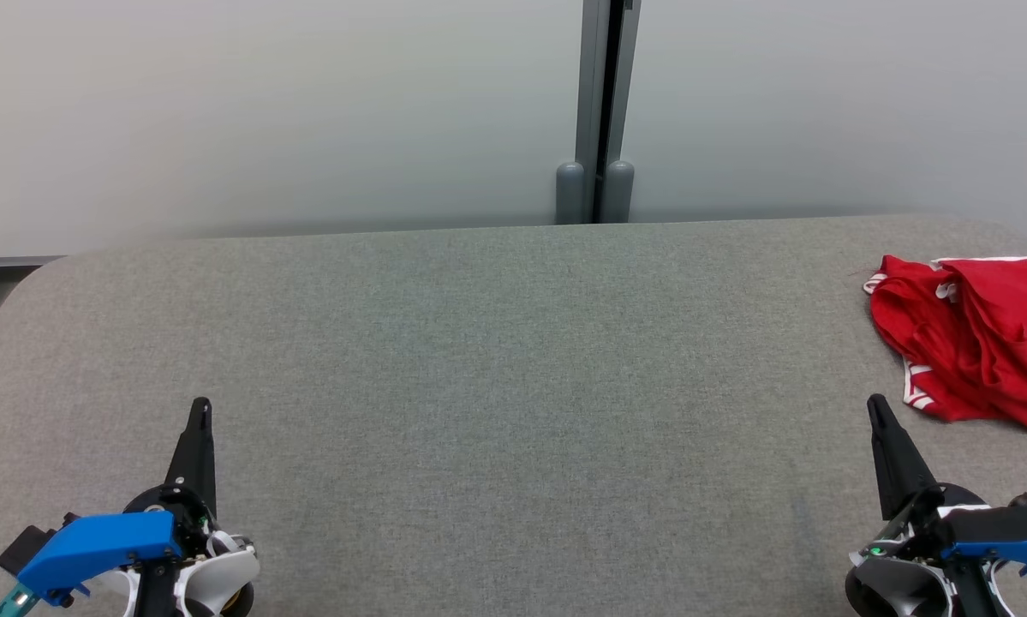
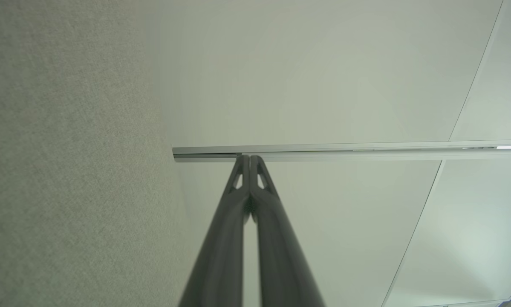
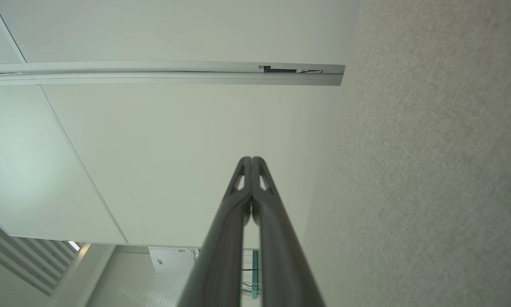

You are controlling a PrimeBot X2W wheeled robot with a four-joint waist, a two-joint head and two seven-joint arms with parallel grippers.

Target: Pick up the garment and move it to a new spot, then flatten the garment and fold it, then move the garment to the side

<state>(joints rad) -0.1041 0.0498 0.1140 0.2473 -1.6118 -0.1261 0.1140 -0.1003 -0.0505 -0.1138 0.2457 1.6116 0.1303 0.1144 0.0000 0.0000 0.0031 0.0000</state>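
Just beyond the right fingers (image 1: 878, 410), toward their outer side, the garment (image 1: 976, 343) lies in a red heap on the grey bench (image 1: 513, 343). It is bunched and creased, neither flat nor folded, and part of it runs off the head view's right edge, so its full extent cannot be told. White trim shows along the edge nearest the right fingers and again at the heap's far corner. The cloth is near those fingers but not touching them, and well apart from the left fingers (image 1: 201, 410), with bare bench between the two pairs. Both pairs are pressed together tip to tip and hold nothing; each wrist view shows its pair closed along its length and aimed past the bench at a pale wall (image 1: 222, 111). A heap like this fits a garment waiting to be lifted as well as one set down at a new spot and waiting to be spread. The fabric looks thin, light and soft, perhaps a little slick, so it should sag and drape from any grip with no stiffness of its own, and a pinch in the middle would likely catch several layers at once. The better hold, I judge, is the white-trimmed edge closest to the right fingers, where the cloth is doubled, firmer and easy to trace, though they must part before they can take it
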